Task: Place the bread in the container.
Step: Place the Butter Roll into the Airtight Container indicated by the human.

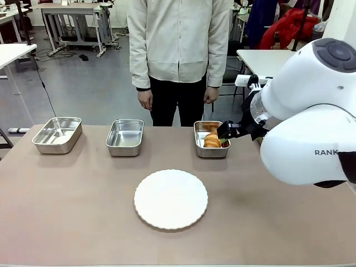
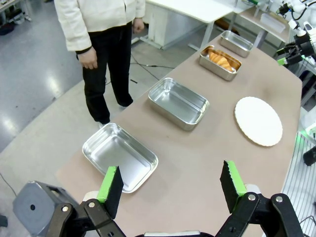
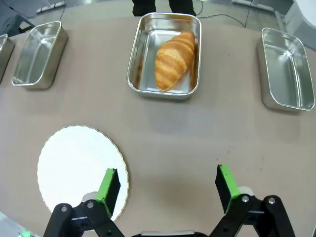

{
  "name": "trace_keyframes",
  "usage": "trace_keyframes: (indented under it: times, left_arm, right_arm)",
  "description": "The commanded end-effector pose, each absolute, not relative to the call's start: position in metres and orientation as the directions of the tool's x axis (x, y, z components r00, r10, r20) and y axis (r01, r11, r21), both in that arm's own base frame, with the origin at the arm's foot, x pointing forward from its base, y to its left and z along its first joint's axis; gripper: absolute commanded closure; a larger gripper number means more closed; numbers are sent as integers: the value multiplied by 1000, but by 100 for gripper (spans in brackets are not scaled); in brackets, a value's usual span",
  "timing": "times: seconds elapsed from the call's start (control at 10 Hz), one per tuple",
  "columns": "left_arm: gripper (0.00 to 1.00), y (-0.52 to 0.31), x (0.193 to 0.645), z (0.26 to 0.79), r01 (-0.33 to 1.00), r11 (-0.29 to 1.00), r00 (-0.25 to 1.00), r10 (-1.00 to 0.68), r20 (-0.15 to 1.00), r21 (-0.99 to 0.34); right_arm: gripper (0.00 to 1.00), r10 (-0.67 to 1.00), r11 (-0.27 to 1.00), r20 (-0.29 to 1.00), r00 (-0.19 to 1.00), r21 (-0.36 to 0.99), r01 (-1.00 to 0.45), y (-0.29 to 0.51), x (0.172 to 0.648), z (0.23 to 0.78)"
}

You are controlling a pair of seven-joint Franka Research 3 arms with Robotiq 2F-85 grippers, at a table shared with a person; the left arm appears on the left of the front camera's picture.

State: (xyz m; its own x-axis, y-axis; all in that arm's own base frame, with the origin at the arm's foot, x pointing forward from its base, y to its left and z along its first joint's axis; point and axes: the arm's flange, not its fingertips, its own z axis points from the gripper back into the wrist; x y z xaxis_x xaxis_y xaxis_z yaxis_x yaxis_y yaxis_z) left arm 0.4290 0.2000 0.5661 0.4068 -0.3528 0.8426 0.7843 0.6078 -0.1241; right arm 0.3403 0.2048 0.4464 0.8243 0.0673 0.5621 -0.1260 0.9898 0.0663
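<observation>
While my right gripper [image 3: 167, 183] hangs above the brown table [image 3: 207, 128], its two green-padded fingers [image 3: 109, 183] stand wide apart with nothing between them. Below its near finger lies the round white scalloped plate [image 3: 74, 168], bare. Farther out along the fingers' line sits the container [image 3: 136, 64], a shiny steel tray with rounded corners. The bread [image 3: 174, 59], a golden-brown croissant, lies inside this container, slanted across its floor and toward one long wall. My gripper is well apart from both.

From the front, my right arm [image 1: 311, 122] comes in from the right side, and the gripper's dark fingers [image 1: 229, 131] show just beside the container's right rim.

My left gripper [image 2: 172, 182] is likewise spread open and empty, hovering over the near end of the table. An empty steel tray [image 2: 120, 157] lies just beyond its fingers, a second empty tray [image 2: 178, 102] sits farther along, and a fourth tray [image 2: 236, 43] stands past the container.

A person [image 1: 179, 50] in a pale jacket stands at the far side, hands [image 1: 146, 100] hanging down, clear of the table
</observation>
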Motion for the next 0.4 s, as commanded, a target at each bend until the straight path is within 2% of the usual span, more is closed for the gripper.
trace_keyframes:
  times: [0.0,0.3]
  left_arm:
    - [0,200,427,567,792,599,390,-350,852,-116]
    - [0,200,427,567,792,599,390,-350,852,-116]
  right_arm:
    - [0,65,990,581,812,62,-124,205,338,454]
    - [0,65,990,581,812,62,-124,205,338,454]
